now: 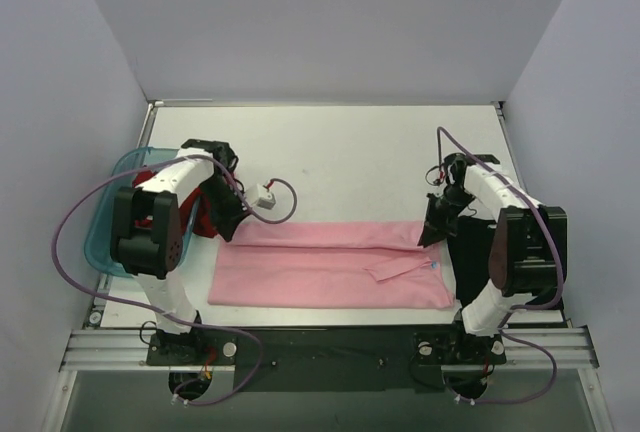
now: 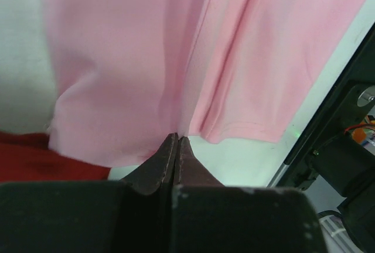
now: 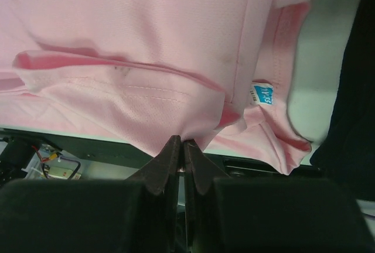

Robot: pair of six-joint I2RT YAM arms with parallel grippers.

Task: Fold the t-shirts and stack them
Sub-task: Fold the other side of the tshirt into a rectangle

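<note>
Your left fingers [image 2: 161,162] are pressing together with no gap, pinching a fold at the left end of the light pink t-shirt [image 1: 330,264], where two creases are running into the tips. That end is lying just right of the dark red t-shirt [image 2: 35,159], which is touching it. In the overhead view the left fingers [image 1: 228,224] are sitting at the pink cloth's far left corner.

The teal bin [image 1: 100,242] is standing at the tabletop's [image 1: 350,162] left edge; it is translucent plastic with rounded corners. Red cloth is showing inside it and spilling past its right side, though your arm is hiding how much is lying within.

The pink shirt is stretching across the near half of the tabletop as a long, flat, folded band, soft and matte, with a sleeve lying on top near its right end. A small blue label [image 3: 263,93] is showing there.

Your right fingers [image 3: 161,168] are closing tight on the shirt's right end, the fine-knit cloth bunching into the tips. The black t-shirt [image 3: 351,89] is lying just beside that end, under your right arm.
</note>
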